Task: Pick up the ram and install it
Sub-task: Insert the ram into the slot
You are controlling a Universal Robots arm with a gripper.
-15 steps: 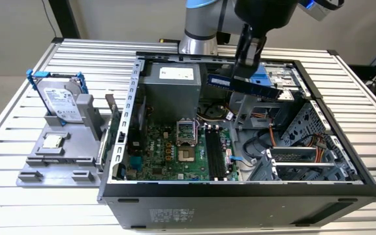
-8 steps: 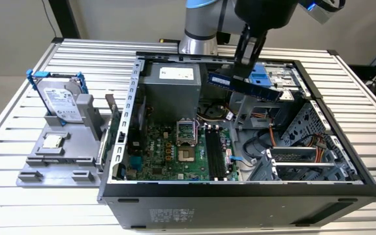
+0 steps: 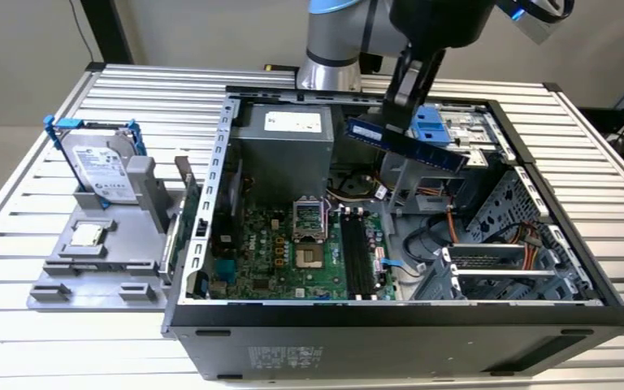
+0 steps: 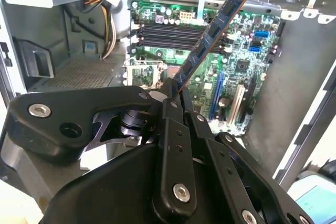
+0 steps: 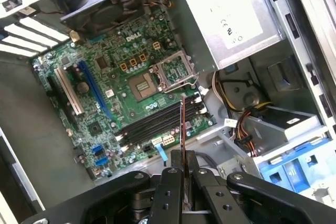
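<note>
The gripper point(image 3: 399, 112) is clamped on the ram point(image 3: 426, 153), its two black fingers pinching the stick near its middle so that both ends jut free. In the exterior view the ram hangs in the air well above the motherboard point(image 3: 279, 252), toward that board's far corner on the exterior view's right. It is tilted with one end lower and touches nothing but the fingers. The motherboard lies on the floor of the open computer case point(image 3: 399, 329). The long black memory slots point(image 3: 357, 260) run along the board's edge on the exterior view's right, well apart from the ram. In the second wrist view the ram point(image 4: 215, 30) reaches out from the gripper point(image 4: 170, 92) over the motherboard point(image 4: 247, 51), its row of black chips showing. In the first wrist view the ram point(image 5: 182, 124) appears edge-on as a thin line rising from the gripper point(image 5: 184, 165), crossing in front of the memory slots point(image 5: 152, 123). A grey power supply point(image 3: 285, 138) stands at the motherboard's far edge. A hard drive point(image 3: 101, 166) in a blue frame stands outside the case, well apart from the motherboard on the exterior view's left.
</note>
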